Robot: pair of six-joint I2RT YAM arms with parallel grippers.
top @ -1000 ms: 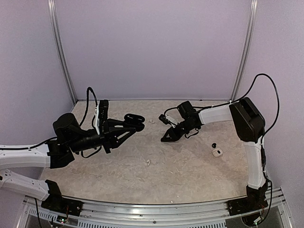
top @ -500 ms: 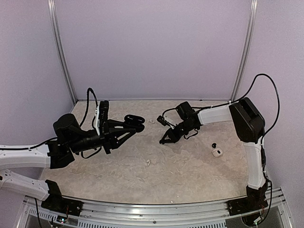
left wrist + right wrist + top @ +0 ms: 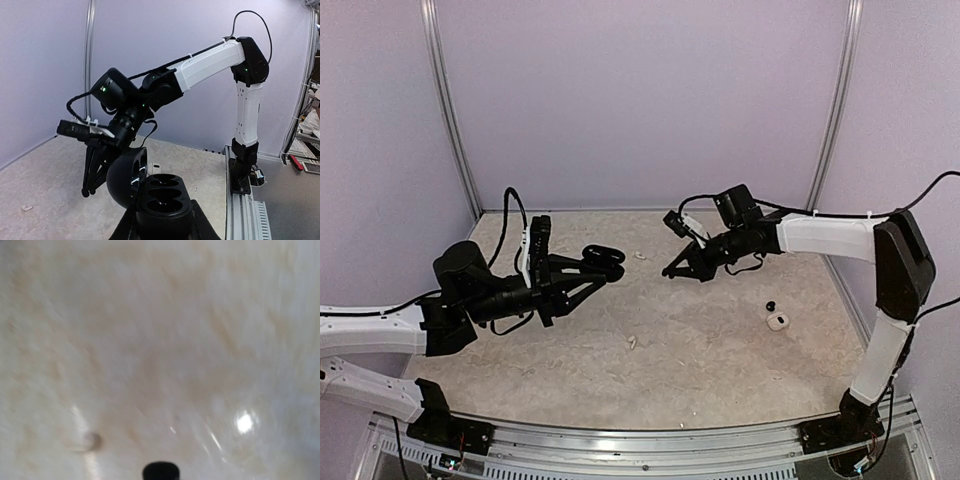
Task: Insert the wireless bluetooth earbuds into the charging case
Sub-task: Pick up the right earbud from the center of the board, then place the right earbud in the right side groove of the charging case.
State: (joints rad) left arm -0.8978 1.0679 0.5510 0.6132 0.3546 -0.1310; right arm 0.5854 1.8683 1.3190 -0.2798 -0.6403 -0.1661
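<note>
Plenty of open counter [image 3: 720, 370] on every side; my left end effector [image 3: 603, 254] clamps the open charging case [image 3: 160, 200], wells dark; right end effector [image 3: 670, 273] hangs close, grip I cannot tell; one white earbud [image 3: 641, 255] lies between them

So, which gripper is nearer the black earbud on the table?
Right. The right gripper is left of the black earbud; the left gripper, holding the charging case, is farther left.

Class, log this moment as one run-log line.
left claw: holds open case | right claw: above table near case, grip unclear | black bud, white bud: loose on table
</note>
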